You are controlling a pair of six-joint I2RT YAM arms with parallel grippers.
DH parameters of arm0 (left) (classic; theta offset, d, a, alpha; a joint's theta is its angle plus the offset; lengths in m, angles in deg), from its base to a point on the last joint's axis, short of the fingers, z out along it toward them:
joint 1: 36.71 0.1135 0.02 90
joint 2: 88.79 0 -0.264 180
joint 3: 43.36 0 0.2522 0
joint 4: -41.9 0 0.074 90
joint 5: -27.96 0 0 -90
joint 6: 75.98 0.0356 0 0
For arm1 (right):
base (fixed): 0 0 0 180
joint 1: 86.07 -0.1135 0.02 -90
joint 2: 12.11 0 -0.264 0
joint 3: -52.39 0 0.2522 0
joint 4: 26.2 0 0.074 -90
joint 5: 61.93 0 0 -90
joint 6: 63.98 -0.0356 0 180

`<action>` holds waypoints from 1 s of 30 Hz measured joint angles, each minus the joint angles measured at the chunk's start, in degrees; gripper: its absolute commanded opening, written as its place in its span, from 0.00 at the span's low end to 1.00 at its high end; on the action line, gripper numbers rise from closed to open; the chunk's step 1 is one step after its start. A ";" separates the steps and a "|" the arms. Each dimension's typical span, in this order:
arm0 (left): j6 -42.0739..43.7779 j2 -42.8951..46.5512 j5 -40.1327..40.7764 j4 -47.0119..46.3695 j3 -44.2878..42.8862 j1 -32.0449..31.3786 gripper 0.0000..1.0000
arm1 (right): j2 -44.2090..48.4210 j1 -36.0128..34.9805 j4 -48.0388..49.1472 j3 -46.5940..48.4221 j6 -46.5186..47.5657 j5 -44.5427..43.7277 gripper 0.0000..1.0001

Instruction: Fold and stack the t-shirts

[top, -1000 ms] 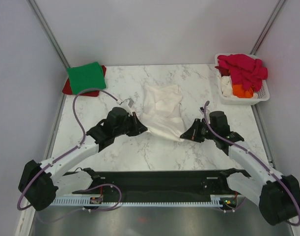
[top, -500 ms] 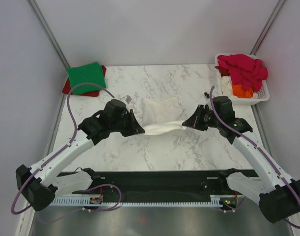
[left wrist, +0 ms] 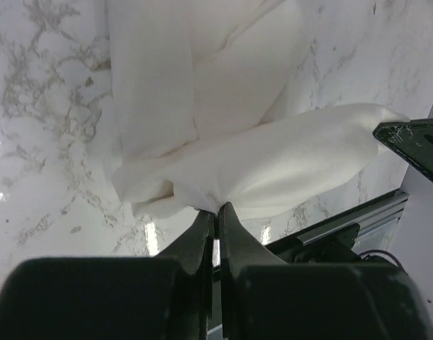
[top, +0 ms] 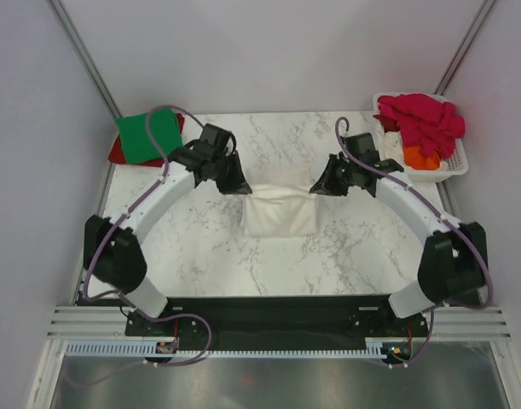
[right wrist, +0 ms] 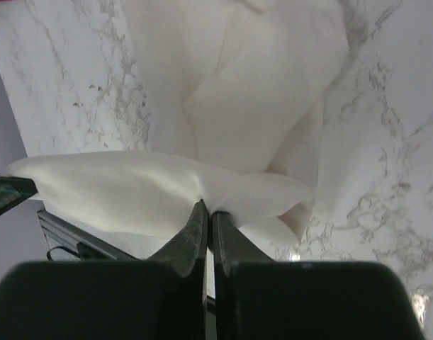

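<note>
The white t-shirt [top: 281, 209] lies partly folded in the middle of the marble table. Its near edge is lifted between my two grippers. My left gripper [top: 242, 184] is shut on the shirt's near left corner [left wrist: 202, 195]. My right gripper [top: 315, 187] is shut on the near right corner [right wrist: 216, 195]. A folded green t-shirt [top: 147, 134] lies on a red one [top: 117, 152] at the far left corner. Magenta [top: 422, 121] and orange [top: 420, 157] shirts fill the basket. The white shirt's red print is hidden.
The white slatted basket [top: 457, 162] stands at the far right corner, also holding a white cloth. Grey walls close in the table on three sides. A black rail with my arm bases runs along the near edge [top: 277, 311].
Both grippers have carried the shirt's near edge up and away from the bases, over the rest of the shirt to its far side. The shirt is now shorter and doubled over.
</note>
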 measured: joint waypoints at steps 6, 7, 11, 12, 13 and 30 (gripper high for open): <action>7.04 -31.04 -5.64 2.73 -28.61 6.56 1.00 | -32.35 3.91 -1.95 28.00 1.31 -1.05 0.75; 7.93 -38.91 -7.04 4.50 -37.92 7.19 1.00 | -39.04 4.50 -1.79 35.58 1.70 -0.90 0.92; 9.66 -63.12 -9.70 10.62 -67.58 9.66 1.00 | -58.25 7.15 -5.01 58.71 4.09 1.29 0.98; 9.09 -64.15 -11.93 11.61 -67.34 10.19 1.00 | -57.59 7.63 -5.90 59.01 4.76 -0.07 0.98; 9.40 -62.40 -11.61 11.98 -65.18 10.73 1.00 | -56.41 8.11 -7.21 58.55 5.44 -0.79 0.98; 11.72 -5.68 -1.57 1.36 -7.61 0.48 0.56 | -5.18 0.70 11.08 -1.64 5.84 8.79 0.05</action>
